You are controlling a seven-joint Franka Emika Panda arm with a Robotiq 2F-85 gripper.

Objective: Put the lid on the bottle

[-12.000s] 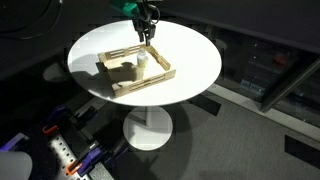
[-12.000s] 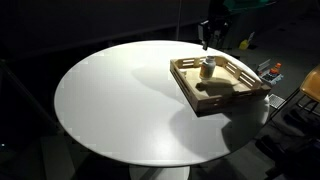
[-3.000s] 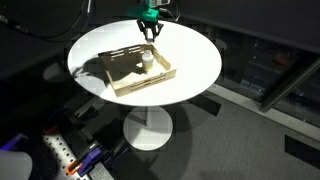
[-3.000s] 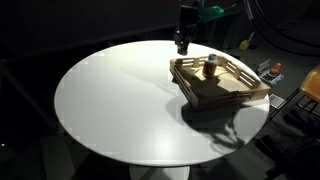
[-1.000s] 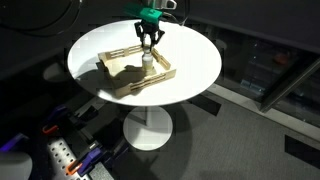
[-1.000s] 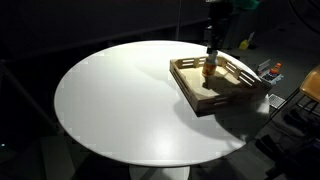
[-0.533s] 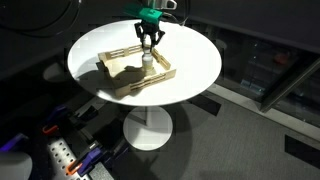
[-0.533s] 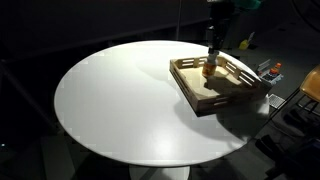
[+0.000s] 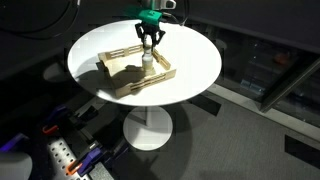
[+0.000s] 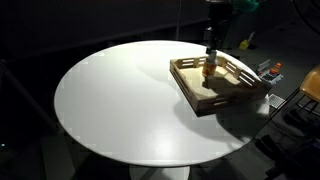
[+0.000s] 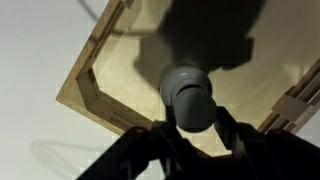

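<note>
The small white bottle (image 9: 147,64) stands upright inside the light wooden tray (image 9: 140,88) on the round white table; it also shows in the other exterior view (image 10: 209,70), in the tray (image 10: 215,102). My gripper (image 9: 149,52) hangs straight down over the bottle's top in both exterior views (image 10: 211,54). In the wrist view the bottle (image 11: 184,85) rises between my fingers (image 11: 195,122), which press on its near end, where the lid (image 11: 196,116) sits. The lid's grey top is visible.
The tray lies on the far part of the round white table (image 10: 120,100), which stands on a pedestal (image 9: 148,130). Dark floor and shelving surround it. Coloured clutter (image 10: 268,70) lies beyond the table edge.
Three seconds ago my gripper was over the bare table beside the tray; it then moved over the bottle. Over the last second my gripper has moved slightly down and sideways.
</note>
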